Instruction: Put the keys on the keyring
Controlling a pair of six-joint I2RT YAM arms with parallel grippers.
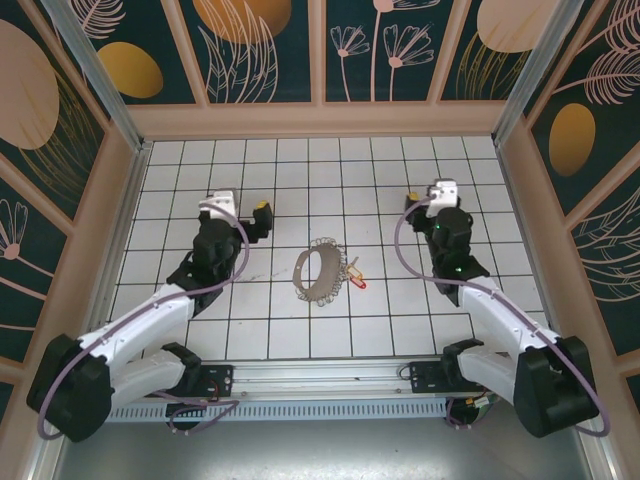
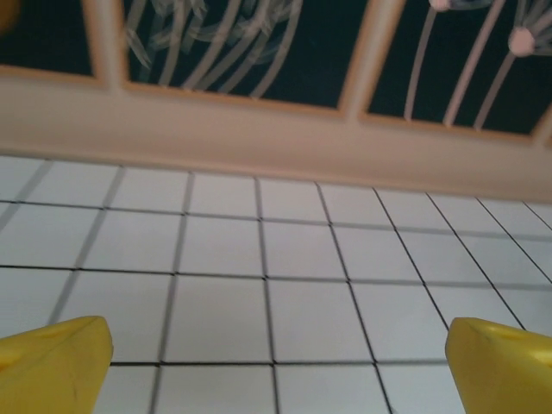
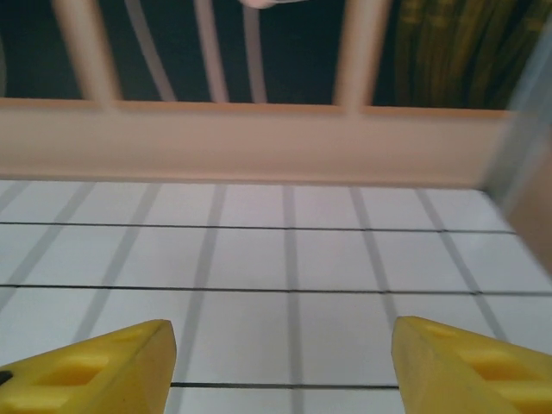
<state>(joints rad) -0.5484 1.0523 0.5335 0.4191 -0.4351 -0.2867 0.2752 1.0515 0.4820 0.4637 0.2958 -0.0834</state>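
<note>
Left jaws first: in the left wrist view the two yellow fingertips (image 2: 53, 360) sit in the bottom corners, spread wide, with nothing held and only bare tile between them. Same story on the right. Its yellow fingertips (image 3: 90, 369) are parted wide too, gripping nothing and touching nothing.

From the top camera, the large grey-brown hoop keyring with its fringe of small metal rings (image 1: 319, 271) lies flat near the middle of the white tiled tabletop with black grid lines (image 1: 300, 170), between the two arms and clear of both. Just beside its right side lie the two tiny metal keys. The one with the yellowish-tan tag (image 1: 352, 266) is closer to the hoop, and the one with the red tag (image 1: 359, 284) is just in front of it. Whether either key actually touches the hoop is too fine to tell. Neither key is threaded on.

Now the room to move. The left arm (image 1: 215, 250) is raised over the tiles to the left of the hoop, and the right arm (image 1: 447, 240) to the right of the keys. Open tile runs ahead of both sets of jaws to the tan wooden border (image 2: 259, 138) at the foot of the dark teal floral wall panels (image 1: 260, 50). The right wrist view shows a corner post (image 3: 526, 129) of the enclosure at its right side. A metal rail (image 1: 320, 372) runs along the near edge between the arm bases.
</note>
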